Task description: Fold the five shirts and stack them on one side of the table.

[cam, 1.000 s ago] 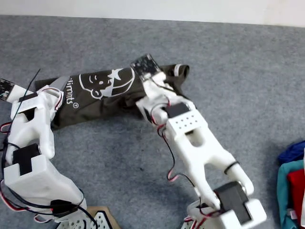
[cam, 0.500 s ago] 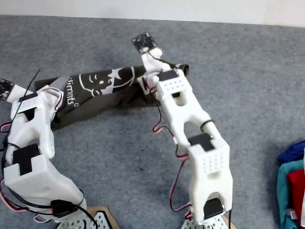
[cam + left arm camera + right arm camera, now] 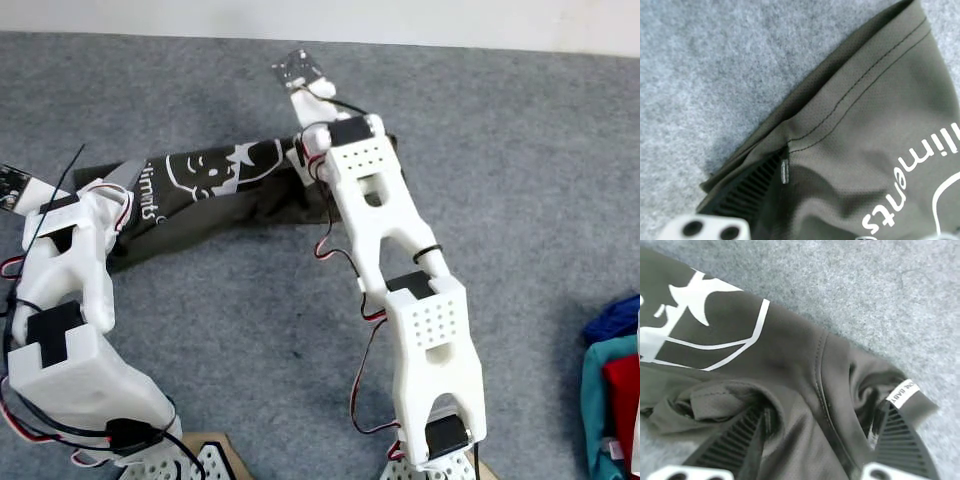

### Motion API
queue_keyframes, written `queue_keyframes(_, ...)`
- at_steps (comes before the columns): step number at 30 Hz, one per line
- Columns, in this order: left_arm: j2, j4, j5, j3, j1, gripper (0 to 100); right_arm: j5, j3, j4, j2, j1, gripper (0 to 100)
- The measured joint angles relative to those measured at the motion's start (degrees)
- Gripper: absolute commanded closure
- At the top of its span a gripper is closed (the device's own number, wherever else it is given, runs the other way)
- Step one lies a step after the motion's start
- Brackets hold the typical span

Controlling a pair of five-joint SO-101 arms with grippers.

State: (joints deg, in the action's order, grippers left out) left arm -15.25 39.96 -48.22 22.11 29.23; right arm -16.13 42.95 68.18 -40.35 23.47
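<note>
Dark olive fabric stretches across the grey felt-like table (image 3: 500, 150): a shirt (image 3: 200, 195) with a white cartoon print lies in a long, partly folded band near the far side, the two arms posted at its opposite ends. The right gripper (image 3: 822, 420) stands released at the collar end, its ribbed black fingers (image 3: 727, 440) spread wide, with bunched neckline cloth lying between them and a fold draped over one finger. A white band with lettering runs across the sleeve just beside the other finger. The left gripper (image 3: 118, 185) sits at the hem end, touching the stitched edge of the shirt; it is released. Well apart, at the right edge of the table, lies a pile of shirts (image 3: 600, 395) in blue, teal and red.
</note>
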Motion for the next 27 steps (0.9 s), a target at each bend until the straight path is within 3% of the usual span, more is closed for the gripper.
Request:
queue_keyframes(10,0.0,-0.09,0.0,0.0,0.0,45,2.29,24.7,30.15,-0.18,0.0,83.4)
queue_keyframes(22,0.0,-0.18,0.0,0.0,0.0,45,1.41,32.53,27.52,-13.45,-0.7,88.2)
queue_keyframes(27,0.0,-0.18,0.0,0.0,0.0,45,1.58,40.97,32.09,-13.8,-1.76,88.2)
